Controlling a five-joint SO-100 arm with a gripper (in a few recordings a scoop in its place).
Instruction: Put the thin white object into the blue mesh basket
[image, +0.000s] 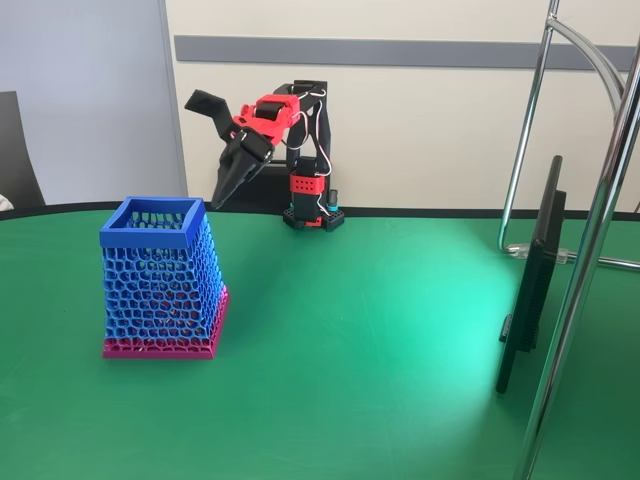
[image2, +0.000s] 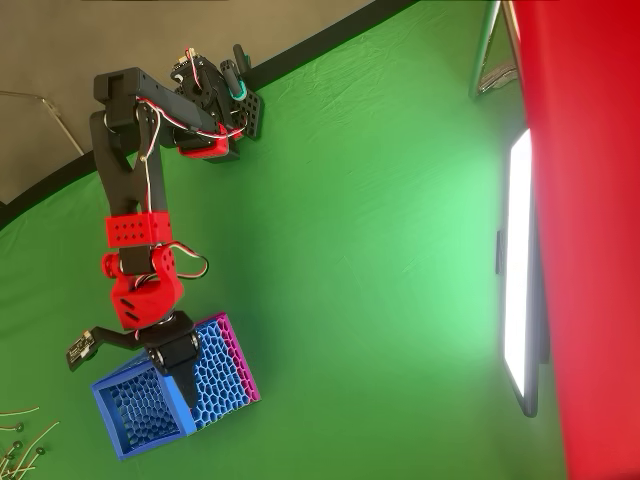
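Green table bears the blue mesh basket, claw pressed together above its rim.

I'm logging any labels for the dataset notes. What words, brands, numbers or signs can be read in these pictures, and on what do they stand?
None can be read.
The blue mesh basket bears no lettering.
The arm's red parts bear no readable mark.
The screen glares white in the overhead view and stands edge-on in the fixed view.
The gripper bears no print.
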